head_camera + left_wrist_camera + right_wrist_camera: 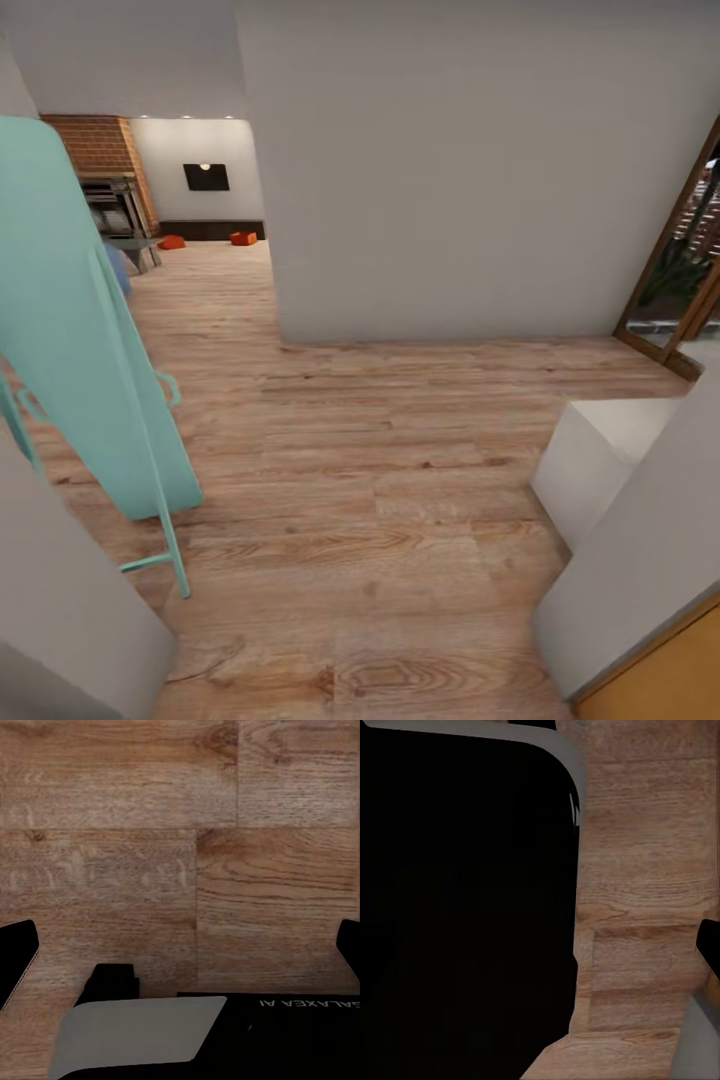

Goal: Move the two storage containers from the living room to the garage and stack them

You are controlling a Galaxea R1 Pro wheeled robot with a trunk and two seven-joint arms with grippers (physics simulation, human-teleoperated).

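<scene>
Two storage containers (243, 237), orange-red, are seen far ahead on the living room floor (210, 275), before the low dark cabinet (212, 229); one (172, 242) lies left, nearer the brick fireplace (103, 150). Both are well apart from either claw.

Left claw (184, 952): fingertips wide apart, empty, over planks.

Right claw: state cannot be told.

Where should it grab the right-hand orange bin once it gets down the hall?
Tentatively a thin upright side wall at the rim, jaws straddling it from above. The right storage container sits on the wood floor near the dark cabinet, too small here to judge which wall faces the robot.
</scene>
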